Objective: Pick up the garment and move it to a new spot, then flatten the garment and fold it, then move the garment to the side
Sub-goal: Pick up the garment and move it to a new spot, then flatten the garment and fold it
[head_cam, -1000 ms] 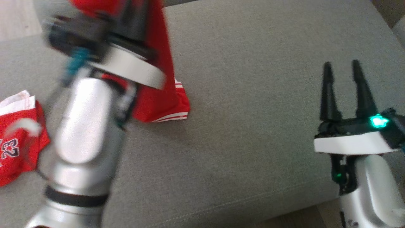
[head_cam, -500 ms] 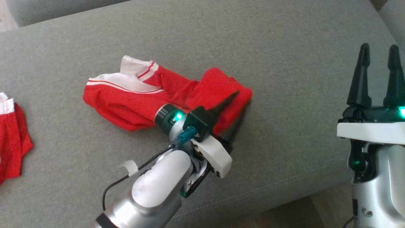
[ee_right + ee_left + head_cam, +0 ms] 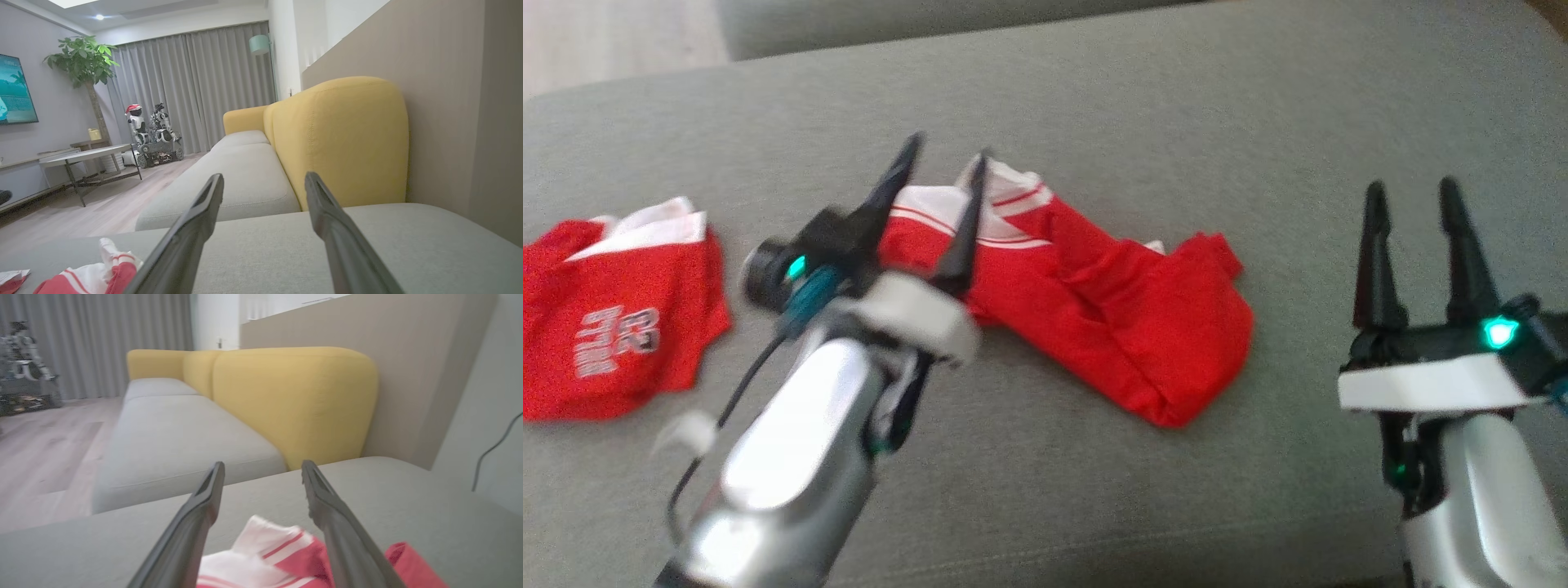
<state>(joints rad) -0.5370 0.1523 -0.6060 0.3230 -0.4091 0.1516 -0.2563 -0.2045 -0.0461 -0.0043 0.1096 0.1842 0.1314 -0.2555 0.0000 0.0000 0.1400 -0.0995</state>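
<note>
Crumpled red fabric garment (image 3: 1127, 318) with white striped trim lies on grey sofa cushion (image 3: 1094, 106), long axis left-right. Left pincer (image 3: 948, 149) spread, empty, at its white end, so nearer. Right pincer (image 3: 1410, 184) spread, empty, well apart beyond red end.

I'm working in a home living room: yellow-backed sofa (image 3: 339, 139), grey curtains (image 3: 196, 81), a wall TV (image 3: 16, 94), potted plant (image 3: 81, 57), wood floor (image 3: 102, 208) and a table (image 3: 81, 156).
</note>
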